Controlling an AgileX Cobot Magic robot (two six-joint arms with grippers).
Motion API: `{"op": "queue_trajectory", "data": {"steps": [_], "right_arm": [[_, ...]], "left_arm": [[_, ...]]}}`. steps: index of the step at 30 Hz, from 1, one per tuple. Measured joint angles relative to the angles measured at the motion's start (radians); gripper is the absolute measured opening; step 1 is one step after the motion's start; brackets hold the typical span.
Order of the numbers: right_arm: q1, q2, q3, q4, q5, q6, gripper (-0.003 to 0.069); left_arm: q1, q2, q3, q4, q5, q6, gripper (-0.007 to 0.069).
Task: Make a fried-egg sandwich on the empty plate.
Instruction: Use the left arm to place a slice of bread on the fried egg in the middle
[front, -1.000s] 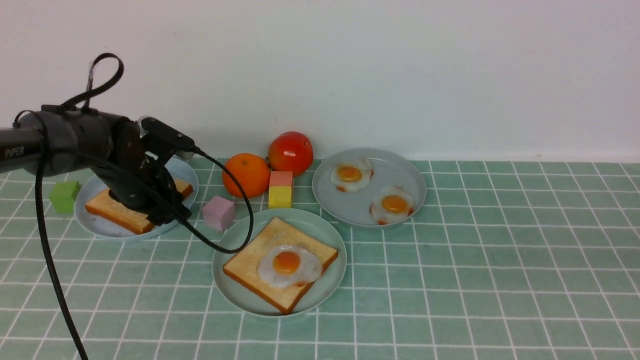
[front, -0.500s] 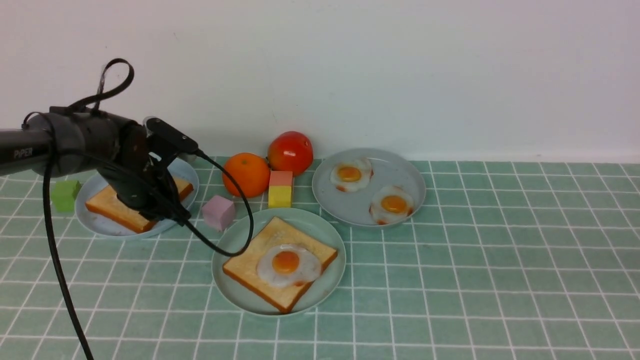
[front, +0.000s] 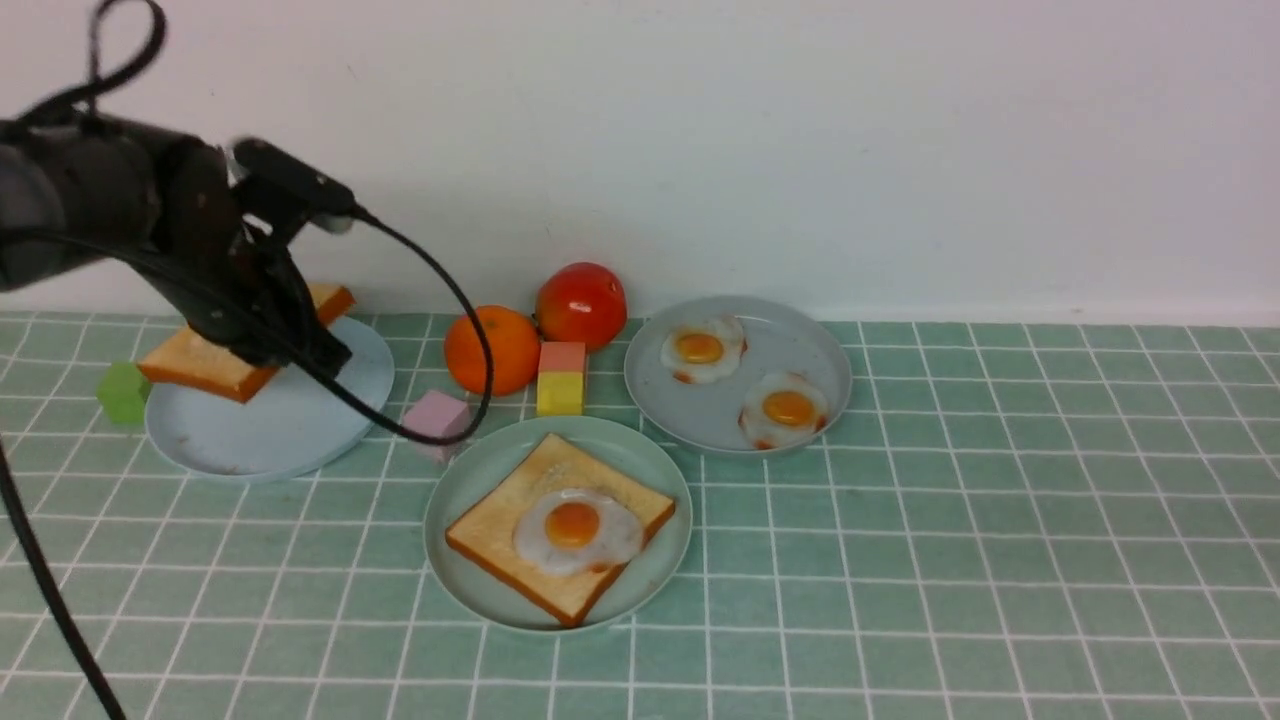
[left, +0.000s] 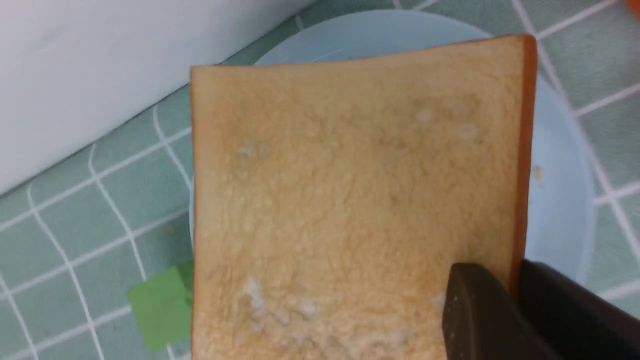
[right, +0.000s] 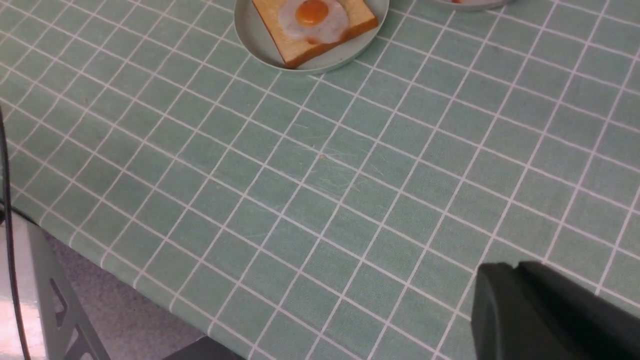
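My left gripper (front: 292, 348) is shut on one edge of a golden-brown toast slice (front: 205, 362). It holds the slice roughly level above the light-blue plate (front: 290, 430). In the left wrist view the slice (left: 350, 200) fills the frame, with the left gripper (left: 515, 285) pinching its crust over the plate (left: 560, 200). The mint-green plate (front: 470, 478) at centre front carries a second toast slice (front: 495, 530) topped with a fried egg (front: 575, 528). The right wrist view shows that plate (right: 260, 42), toast (right: 300, 50) and egg (right: 312, 17). My right gripper (right: 515, 267) hangs shut and empty over bare cloth, outside the front view.
A grey plate (front: 830, 350) at the back holds two more fried eggs (front: 702, 348) (front: 788, 408). An orange (front: 492, 348), a tomato (front: 580, 303), a pink cube (front: 436, 422), a pink-and-yellow block (front: 561, 380) and a green cube (front: 122, 390) stand nearby. The left arm's cable (front: 470, 330) droops towards the pink cube.
The left gripper closed on the toast slice, then lifted it up and to the left off the light-blue plate. That plate now lies bare.
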Motion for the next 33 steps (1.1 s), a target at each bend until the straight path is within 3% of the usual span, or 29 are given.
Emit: {"op": "queue_trajectory", "data": {"steps": [7, 12, 16, 20, 33], "right_arm": [[0.0, 0.0, 0.0, 0.0, 0.0, -0.023, 0.0064], [0.0, 0.0, 0.0, 0.0, 0.0, -0.041, 0.0071], [0.0, 0.0, 0.0, 0.0, 0.0, -0.043, 0.0075], [0.0, 0.0, 0.0, 0.0, 0.0, -0.043, 0.0079], [0.0, -0.001, 0.0, 0.011, 0.0, -0.05, 0.0086]], "left_arm": [[-0.129, -0.068, 0.016, -0.088, 0.101, -0.001, 0.0087], [-0.369, -0.071, 0.021, -0.14, 0.15, -0.099, 0.0087], [-0.467, -0.036, 0.021, -0.104, 0.153, -0.179, 0.0087], [-0.524, 0.006, 0.021, -0.054, 0.146, -0.211, 0.0085], [-0.535, 0.031, 0.02, -0.047, 0.173, -0.236, 0.008]]}}
